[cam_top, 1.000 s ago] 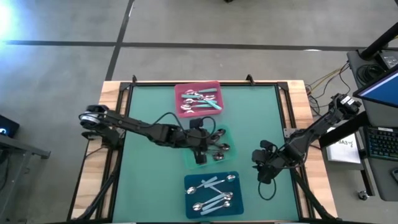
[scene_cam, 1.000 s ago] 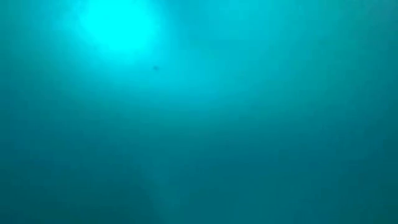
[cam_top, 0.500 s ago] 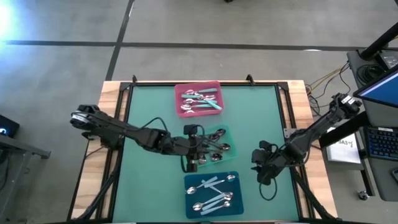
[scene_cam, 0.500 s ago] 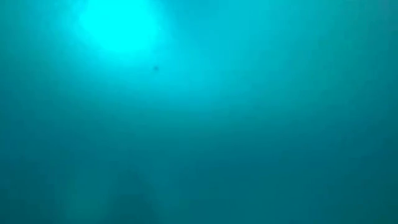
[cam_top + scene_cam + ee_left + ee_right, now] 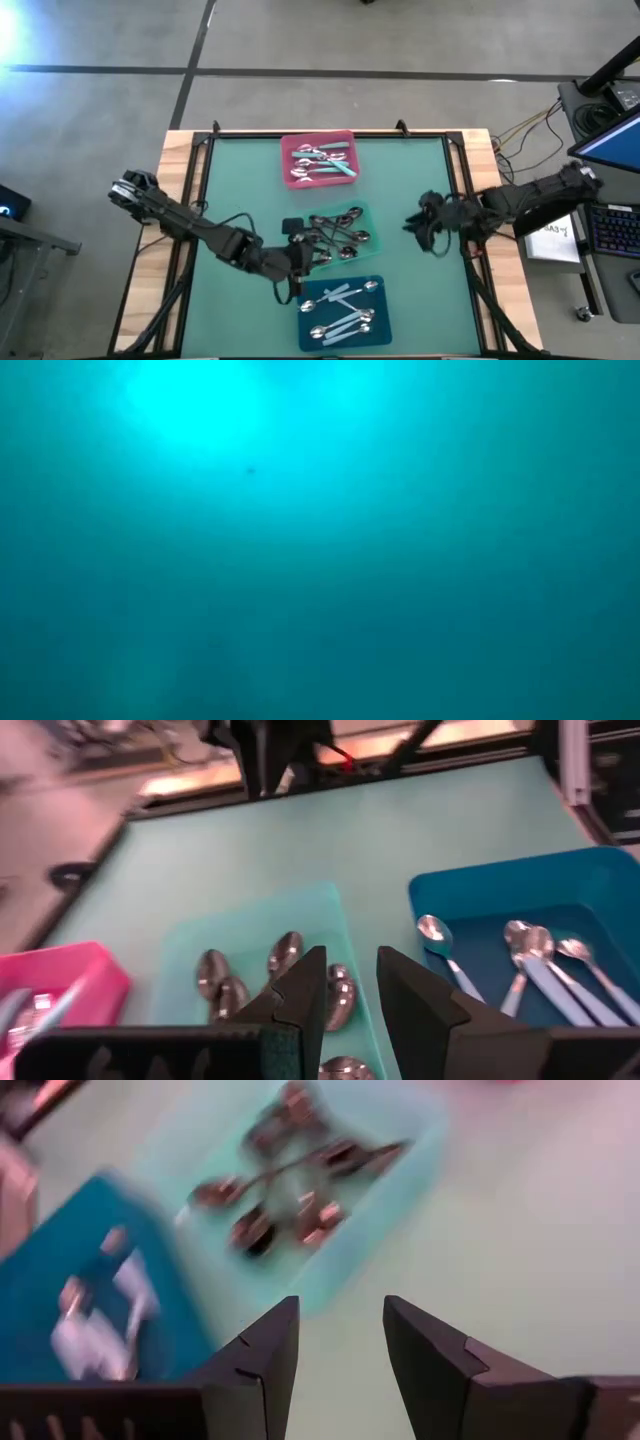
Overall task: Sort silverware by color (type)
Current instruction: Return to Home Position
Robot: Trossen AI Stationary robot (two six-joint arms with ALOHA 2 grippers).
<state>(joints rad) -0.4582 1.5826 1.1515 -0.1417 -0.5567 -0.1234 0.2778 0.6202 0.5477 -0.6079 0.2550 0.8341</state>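
Showing print too small to read on a white sheet [image 5: 552, 238] just off the table's right edge, beside a keyboard [image 5: 612, 232]. Working over a green mat [image 5: 240, 180] framed by a pale wooden border [image 5: 178, 150], above a grey concrete floor [image 5: 100, 100] crossed by dark lines. Carrying three trays in a column near the mat's centre: a pink tray [image 5: 318, 135] far, a mint tray [image 5: 367, 222] in the middle, a blue tray [image 5: 381, 320] near. Holding the silverware sorted by handle: teal-handled spoons [image 5: 328, 162] in the pink tray, dark-handled spoons [image 5: 340, 235] in the mint tray, pale-blue-handled spoons [image 5: 340, 308] in the blue tray. Hovering the left gripper [image 5: 298, 265] at the near-left corner of the mint tray, just beside the far-left corner of the blue tray, fingers [image 5: 305, 990] standing narrowly parted and gripping nothing. Hanging the right gripper [image 5: 425, 222] over bare mat to the right of the mint tray, well apart from it, fingers [image 5: 265, 1350] standing moderately parted and gripping nothing. Leaving bare mat across the left half around the left arm, in the far-right corner, and between the tray column and the right gripper. Returning only a uniform blue-green haze with one bright patch in the low view.
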